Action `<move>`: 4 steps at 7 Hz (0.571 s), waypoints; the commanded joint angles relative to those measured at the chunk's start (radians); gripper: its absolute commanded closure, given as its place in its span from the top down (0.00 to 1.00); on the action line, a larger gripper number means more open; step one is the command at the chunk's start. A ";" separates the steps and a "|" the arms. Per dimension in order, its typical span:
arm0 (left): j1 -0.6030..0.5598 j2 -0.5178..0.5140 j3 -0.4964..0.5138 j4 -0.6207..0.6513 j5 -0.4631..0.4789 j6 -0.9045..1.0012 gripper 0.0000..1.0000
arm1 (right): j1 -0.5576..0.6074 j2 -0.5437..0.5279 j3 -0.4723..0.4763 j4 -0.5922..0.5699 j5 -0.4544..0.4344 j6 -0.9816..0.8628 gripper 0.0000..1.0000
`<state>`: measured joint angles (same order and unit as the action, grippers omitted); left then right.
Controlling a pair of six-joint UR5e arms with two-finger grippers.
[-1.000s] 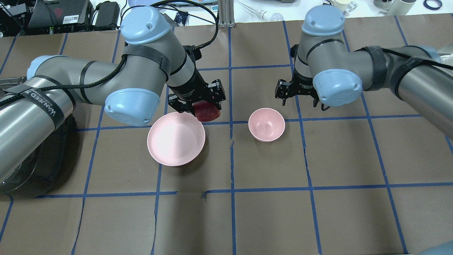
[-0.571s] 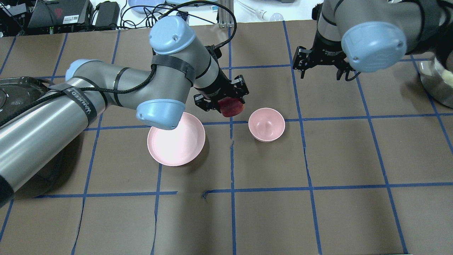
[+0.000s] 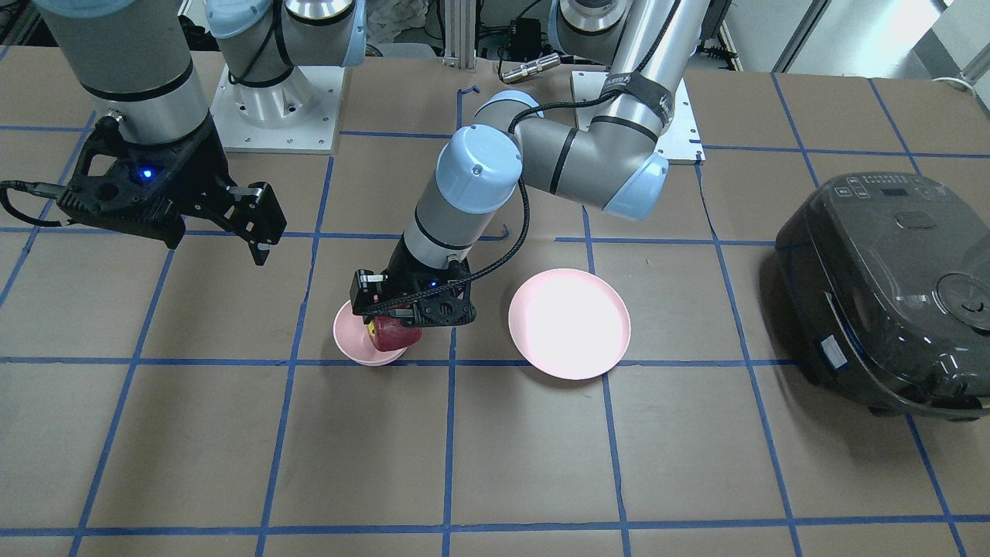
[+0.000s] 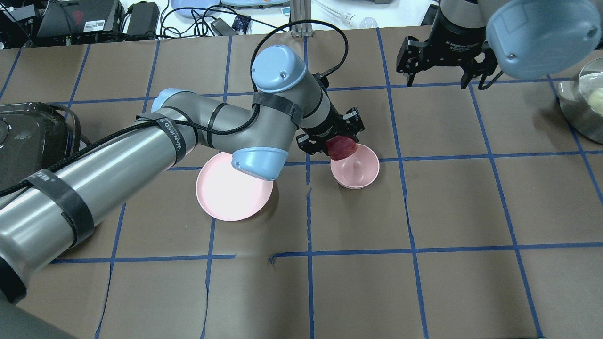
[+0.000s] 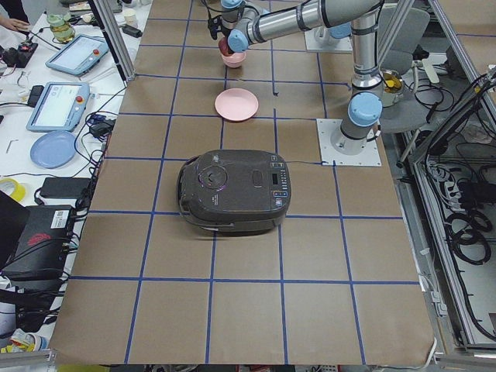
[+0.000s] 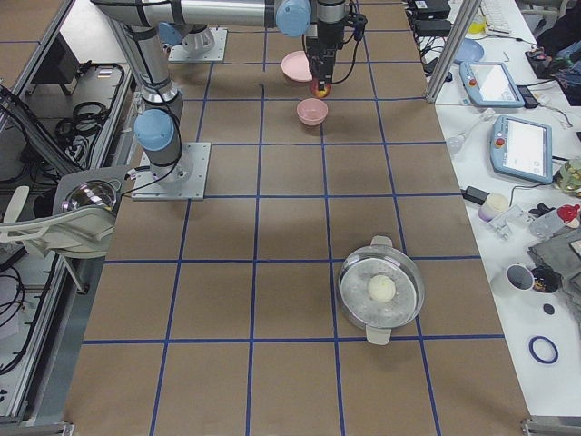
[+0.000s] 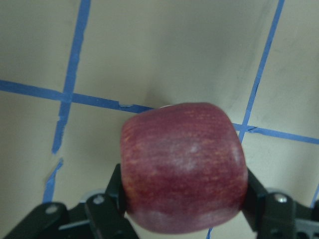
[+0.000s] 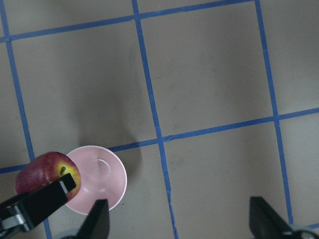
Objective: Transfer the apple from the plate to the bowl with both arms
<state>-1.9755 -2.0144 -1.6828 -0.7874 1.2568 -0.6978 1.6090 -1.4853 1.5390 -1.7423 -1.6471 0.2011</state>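
Observation:
My left gripper [image 4: 335,143] is shut on the dark red apple [image 4: 342,147] and holds it just over the far-left rim of the small pink bowl [image 4: 358,173]. The left wrist view shows the apple [image 7: 184,169] clamped between both black fingers. The front view shows the apple [image 3: 394,334] at the bowl [image 3: 354,346]. The wide pink plate [image 4: 234,193] lies empty to the left, partly under the left arm's elbow. My right gripper [image 4: 440,75] is open and empty, high at the far right, and looks down on the bowl [image 8: 102,174] and the apple [image 8: 45,173].
A dark rice cooker [image 4: 28,141] stands at the table's left end. A steel pot [image 4: 584,103] holding a pale ball stands at the right edge. Blue tape lines grid the brown table cover. Clutter lies beyond the far edge.
My left gripper carried the apple to the right, from beside the plate to over the bowl's rim. My right gripper moved up, away from the bowl.

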 commanded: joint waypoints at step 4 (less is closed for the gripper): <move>-0.037 -0.063 0.006 0.028 0.007 -0.002 0.71 | 0.008 -0.018 0.007 -0.066 0.018 0.003 1.00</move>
<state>-2.0100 -2.0684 -1.6774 -0.7629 1.2631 -0.7016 1.6156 -1.4947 1.5451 -1.8050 -1.6318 0.2042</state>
